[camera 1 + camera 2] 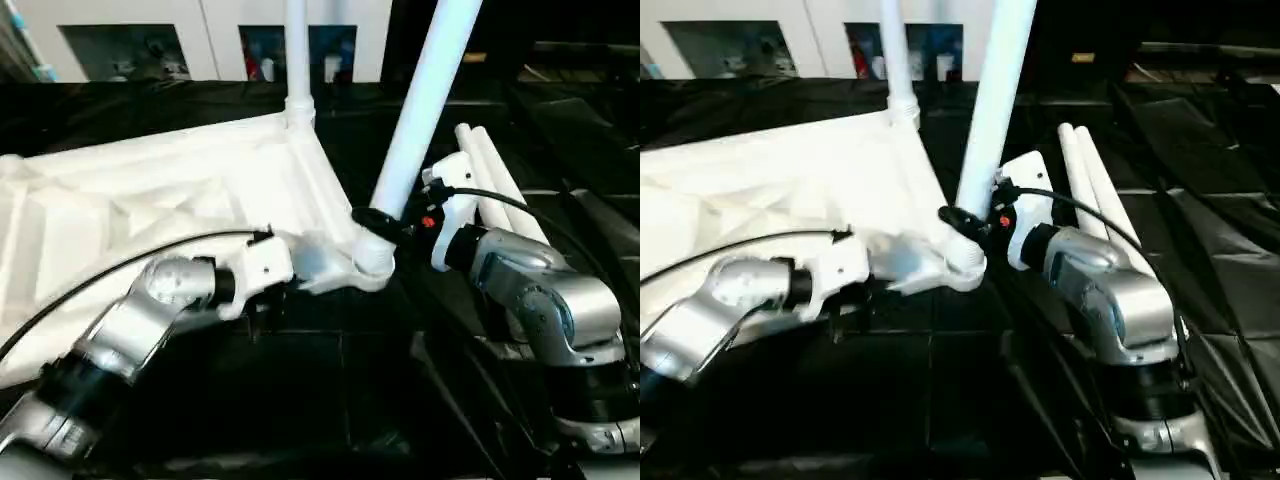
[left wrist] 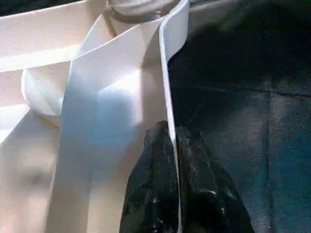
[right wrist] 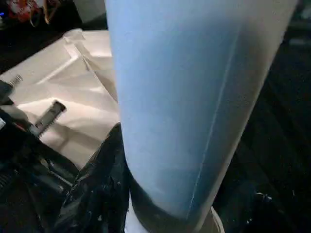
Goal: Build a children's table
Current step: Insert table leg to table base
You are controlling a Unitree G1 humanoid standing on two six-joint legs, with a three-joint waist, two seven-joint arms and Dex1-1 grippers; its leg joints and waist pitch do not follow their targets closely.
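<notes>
Left eye view: right fingers (image 1: pixel 385 222) clamp the tilted leg (image 1: pixel 425 100) just above the near corner socket (image 1: pixel 372 255); left fingers (image 2: pixel 167 160) pinch the tabletop (image 1: pixel 150 200) rim beside it.

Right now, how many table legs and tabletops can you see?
Legs standing in the tabletop's sockets: 2, one at the far corner, one leaning at the near corner
Legs lying loose: 2
Tabletops: 1
Total: 5
</notes>
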